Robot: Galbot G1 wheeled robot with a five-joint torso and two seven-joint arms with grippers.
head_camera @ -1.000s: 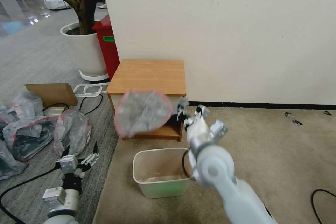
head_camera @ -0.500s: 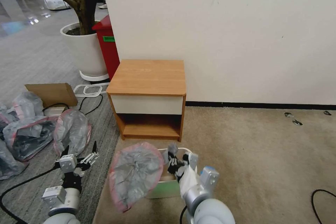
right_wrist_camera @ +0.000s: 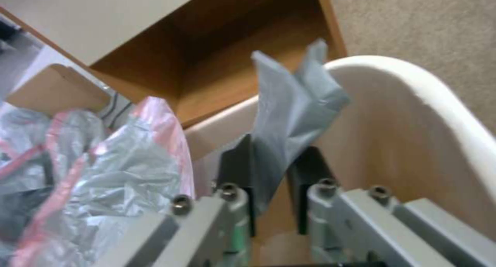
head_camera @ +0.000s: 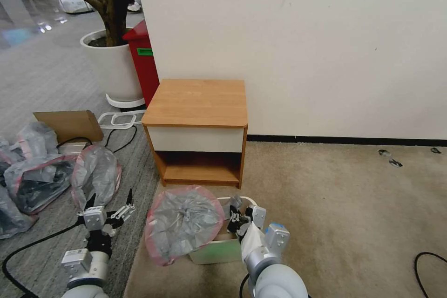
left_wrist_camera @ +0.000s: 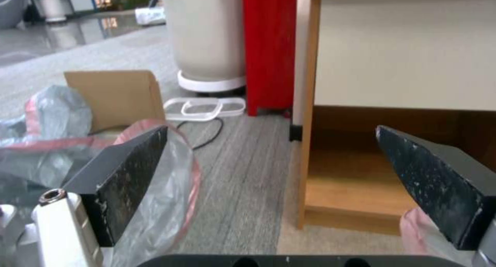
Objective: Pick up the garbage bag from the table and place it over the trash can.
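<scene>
a: start at the lower left of the head frame. what's the left claw [head_camera: 108, 208] doing?

b: hanging low over the grey floor beside the stuffed bags [head_camera: 95, 173], fingers spread wide and released, gripping nothing. its wrist view looks out between the two dark fingers [left_wrist_camera: 124, 170] at the side of the bench [left_wrist_camera: 305, 116].

a: and the garbage bag [head_camera: 182, 222]?

b: lower centre of the head frame. it balloons out as a crinkled grey disc with a pinkish-red rim, in front of the left part of the trash can [head_camera: 219, 249] and hiding that side of it. it's off the bench [head_camera: 198, 101], which sits bare in the middle of the frame.

a: who has it?

b: the right claw [head_camera: 241, 216], just right of the bag, above the can's opening. in the right wrist view the two dark fingers [right_wrist_camera: 235, 170] are clenched on a folded grey strip of the garbage bag [right_wrist_camera: 289, 116], with the can's cream rim [right_wrist_camera: 413, 88] curving past on the frame's right.

a: how will it handle?

b: i'd judge very light, limp and slippery: thin film that billows and won't keep a shape. one pinch gathers it shut rather than opening it. the reddish rim looks like the best place to grip, ideally at two spots apart, so the mouth can stretch over the rolled rim. it could slide out of a narrow pinch or tear if tugged hard.
</scene>
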